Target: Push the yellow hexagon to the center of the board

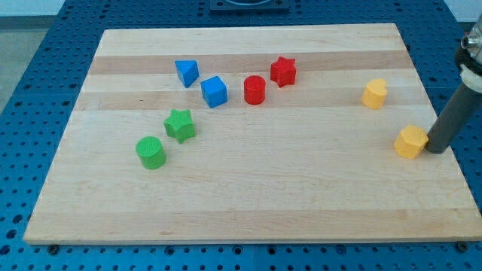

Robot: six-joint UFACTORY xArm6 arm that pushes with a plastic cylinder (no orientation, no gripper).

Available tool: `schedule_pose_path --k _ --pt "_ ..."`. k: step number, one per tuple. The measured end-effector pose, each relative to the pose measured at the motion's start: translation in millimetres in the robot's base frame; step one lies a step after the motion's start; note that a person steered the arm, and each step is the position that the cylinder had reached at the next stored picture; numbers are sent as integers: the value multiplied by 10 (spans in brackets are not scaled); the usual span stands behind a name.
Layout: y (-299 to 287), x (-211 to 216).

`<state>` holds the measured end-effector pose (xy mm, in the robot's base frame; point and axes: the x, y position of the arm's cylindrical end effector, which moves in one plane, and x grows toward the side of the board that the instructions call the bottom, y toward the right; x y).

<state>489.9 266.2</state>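
Pale wooden board [248, 203] on blue perforated table [30, 75]; my tip [435, 150] touching yellow hexagon [411, 141]; no pincer fitted.

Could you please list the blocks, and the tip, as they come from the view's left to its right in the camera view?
green cylinder → green star → blue triangle → blue cube → red cylinder → red star → upper yellow block → yellow hexagon → my tip, at the hexagon's right side.
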Motion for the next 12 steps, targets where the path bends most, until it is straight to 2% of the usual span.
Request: schedule_pose_path --k 10,11,12 --pt "-1956 0" --pt "-2043 11" --pt "-1772 153"
